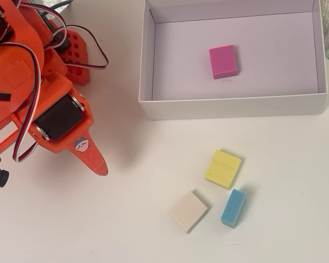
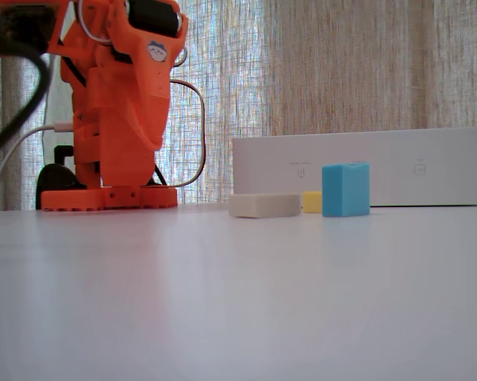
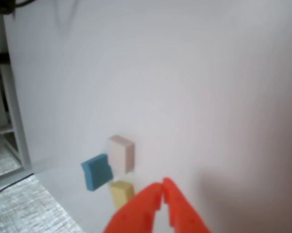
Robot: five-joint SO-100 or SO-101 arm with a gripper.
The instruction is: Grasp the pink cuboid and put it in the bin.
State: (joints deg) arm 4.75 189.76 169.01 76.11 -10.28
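Note:
The pink cuboid (image 1: 223,61) lies flat on the floor of the white bin (image 1: 230,107), a little left of its middle in the overhead view. In the fixed view only the bin's outer wall (image 2: 365,167) shows and the cuboid is hidden behind it. My orange gripper (image 1: 102,169) hangs over the table at the left, well apart from the bin. Its fingertips meet in the wrist view, so the gripper (image 3: 163,189) is shut with nothing between them.
Three loose blocks sit on the table below the bin: a yellow block (image 1: 223,169), a light blue block (image 1: 232,207) and a cream block (image 1: 189,211). The arm's orange body (image 2: 119,119) and cables fill the left side. A curtain hangs behind the table.

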